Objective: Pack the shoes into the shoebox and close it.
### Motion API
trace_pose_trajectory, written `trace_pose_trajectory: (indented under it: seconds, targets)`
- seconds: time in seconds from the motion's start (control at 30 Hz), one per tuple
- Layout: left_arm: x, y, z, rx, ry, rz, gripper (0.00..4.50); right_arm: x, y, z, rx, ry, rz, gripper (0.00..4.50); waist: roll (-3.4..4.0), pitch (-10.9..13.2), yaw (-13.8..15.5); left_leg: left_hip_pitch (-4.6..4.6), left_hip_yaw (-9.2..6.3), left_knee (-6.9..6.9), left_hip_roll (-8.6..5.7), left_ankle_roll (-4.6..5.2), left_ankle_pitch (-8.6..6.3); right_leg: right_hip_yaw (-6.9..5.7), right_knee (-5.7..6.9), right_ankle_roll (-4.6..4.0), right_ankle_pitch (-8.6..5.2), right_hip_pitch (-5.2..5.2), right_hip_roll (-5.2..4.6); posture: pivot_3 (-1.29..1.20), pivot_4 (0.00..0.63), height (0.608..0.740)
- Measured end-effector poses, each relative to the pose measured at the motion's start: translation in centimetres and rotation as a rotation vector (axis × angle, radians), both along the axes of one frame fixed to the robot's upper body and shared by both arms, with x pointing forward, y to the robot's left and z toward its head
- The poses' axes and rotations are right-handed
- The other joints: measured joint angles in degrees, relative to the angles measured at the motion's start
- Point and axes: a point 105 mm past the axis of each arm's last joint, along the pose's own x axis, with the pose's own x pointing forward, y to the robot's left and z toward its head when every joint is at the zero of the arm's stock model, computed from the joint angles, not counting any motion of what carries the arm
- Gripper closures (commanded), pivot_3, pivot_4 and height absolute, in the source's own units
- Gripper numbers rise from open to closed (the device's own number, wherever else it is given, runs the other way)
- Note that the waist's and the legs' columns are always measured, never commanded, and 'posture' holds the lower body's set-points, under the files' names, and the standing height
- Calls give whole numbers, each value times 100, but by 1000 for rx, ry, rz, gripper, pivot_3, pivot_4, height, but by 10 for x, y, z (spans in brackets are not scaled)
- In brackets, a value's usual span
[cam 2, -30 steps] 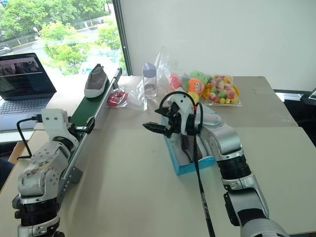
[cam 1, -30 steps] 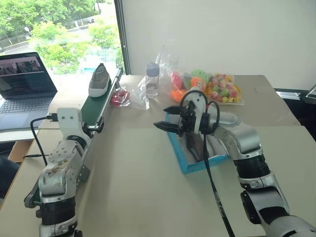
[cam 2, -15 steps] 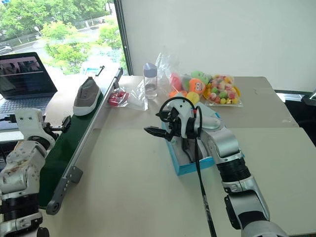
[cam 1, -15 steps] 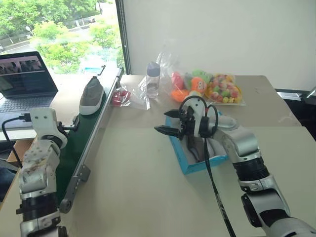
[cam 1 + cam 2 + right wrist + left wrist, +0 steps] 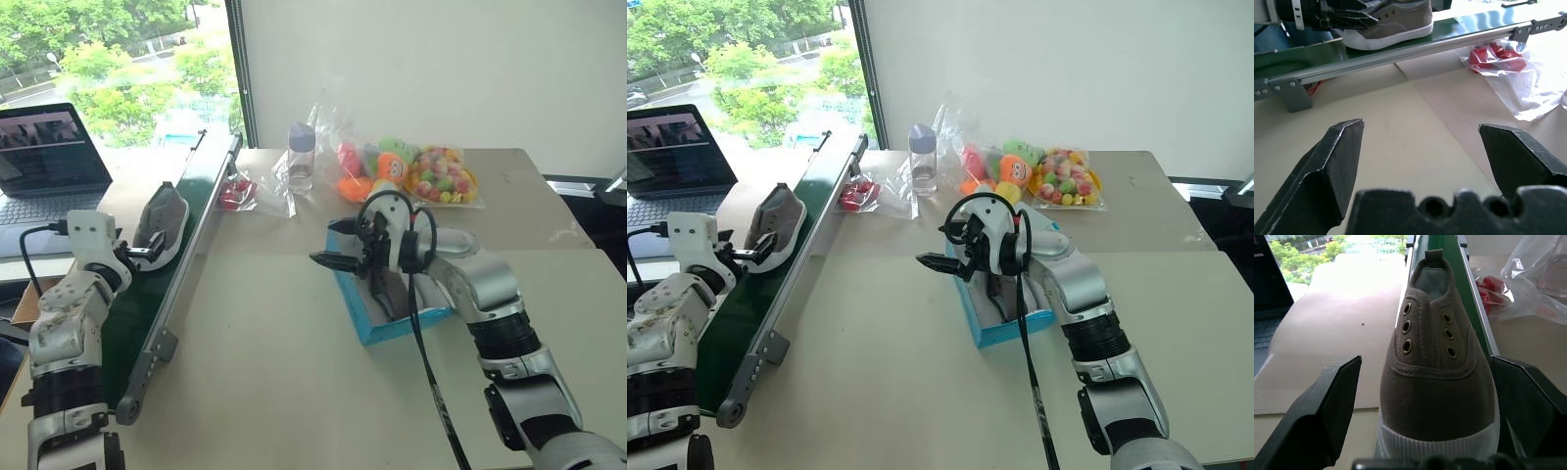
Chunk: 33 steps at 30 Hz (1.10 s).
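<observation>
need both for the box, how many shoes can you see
2. One grey shoe lies on the green conveyor board at the left gripper. Another sits in the blue shoebox, mostly hidden behind the right gripper.

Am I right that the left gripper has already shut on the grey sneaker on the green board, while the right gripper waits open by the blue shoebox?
Not quite: the left gripper is open, its fingers standing either side of the grey sneaker on the green board, as the left wrist view shows. The right gripper does wait open by the blue shoebox.
</observation>
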Motion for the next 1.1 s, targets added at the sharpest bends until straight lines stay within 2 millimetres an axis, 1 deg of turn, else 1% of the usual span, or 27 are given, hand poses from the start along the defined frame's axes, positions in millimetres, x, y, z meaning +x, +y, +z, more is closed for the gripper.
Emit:
trace_pose_trajectory:
  seconds: [0.03,0.07,0.13,0.17,0.2,0.23,0.3,0.4,0.43,0.6,0.7,0.77,0.83,0.87,0.9,0.93,0.97,1.03,1.07,1.1]
  targets:
    - [-1,1,-5,-7,19,5,760,0,0,0,-2,-2,-1,0,0,0,-2,0,0,0,0,0,0,1,0,0,0,-1,0,0,150,740]
    - [-3,2,-9,-12,36,5,1151,0,-1,1,-5,-5,-2,0,0,0,-2,0,1,-1,0,0,0,1,1,0,0,-2,-1,0,150,740]
    - [-5,2,-10,-18,40,-2,1828,0,-3,1,-13,-7,-8,0,1,0,-1,2,0,-1,4,-2,0,1,2,-1,0,-1,-5,0,150,740]
    - [-6,2,-11,-23,43,-5,2241,0,-3,1,-15,-7,-10,0,1,0,1,4,0,-1,7,-5,0,2,2,-1,0,-1,-10,0,150,740]
    - [-7,2,-11,-25,44,-4,2448,0,-3,1,-15,-7,-12,0,1,0,10,4,-2,-1,9,-7,1,0,2,-4,3,-1,-16,0,150,740]
    - [-8,3,-12,-28,45,0,2850,0,-4,1,-15,-7,-14,0,1,0,21,4,-2,-1,9,-11,3,-1,3,-7,4,0,-16,0,150,740]
    - [-10,4,-12,-41,41,2,3456,1,-4,1,-17,-9,-19,0,1,0,47,6,-2,0,9,-15,4,-4,2,-13,8,0,-16,0,150,740]
    - [-12,1,-9,-51,26,-9,4297,2,-5,1,-24,-13,-26,0,1,0,89,5,-2,0,8,-15,4,-6,2,-13,8,0,-16,0,150,740]
    - [-12,0,-8,-54,23,-13,4464,2,-5,0,-27,-14,-28,0,1,0,103,4,-2,0,8,-15,4,-6,1,-13,8,1,-16,0,150,740]
    - [-12,-4,-6,-60,20,-15,4464,2,-4,0,-28,-15,-27,0,1,0,142,1,-4,0,9,-16,5,-13,1,-14,9,0,-13,0,150,740]
    - [-11,-15,-3,-96,2,-45,4464,2,-3,1,-22,-14,-27,0,0,0,140,-4,-4,0,8,-15,5,-14,-2,-14,9,-1,-13,0,150,740]
    - [-6,-36,6,-162,-33,-98,4464,3,0,5,41,17,-35,0,-4,2,143,-9,-8,1,8,-15,5,-16,-3,-13,10,-1,-12,0,150,740]
    - [1,-64,25,-200,-90,-179,4464,4,6,15,126,53,-38,0,-9,5,141,-12,-9,3,8,-15,6,-17,-2,-12,12,-2,-10,0,150,740]
    - [5,-82,37,-227,-127,-224,4464,9,6,22,156,64,-65,0,-9,5,140,-12,-8,3,6,-14,7,-16,-1,-13,13,-1,-10,0,150,740]
    - [8,-97,48,-246,-159,-263,4464,14,5,27,171,70,-95,0,-10,5,140,-12,-10,3,5,-14,7,-17,-2,-12,13,1,-10,0,150,740]
    - [11,-118,62,-266,-199,-307,4464,20,-1,32,203,88,-150,0,-10,5,140,-10,-9,3,4,-14,7,-17,-3,-12,13,6,-10,0,150,740]
    - [13,-129,69,-271,-219,-329,4464,24,-3,33,224,104,-178,0,-11,4,137,-8,-9,2,3,-12,7,-16,-4,-12,13,8,-8,0,150,740]
    - [15,-146,76,-285,-237,-365,4464,30,-8,30,258,150,-229,0,-11,4,124,-6,-6,1,3,7,14,-15,-5,-12,13,11,-1,0,150,740]
    - [17,-159,75,-295,-232,-392,4464,33,-11,27,271,180,-257,0,-11,4,107,-6,-4,0,4,37,30,-12,-5,-12,13,10,4,0,150,740]
    - [17,-166,74,-302,-225,-405,4464,34,-13,26,273,190,-268,0,-11,4,95,-6,-3,0,4,40,30,-11,-5,-12,13,10,7,0,150,740]
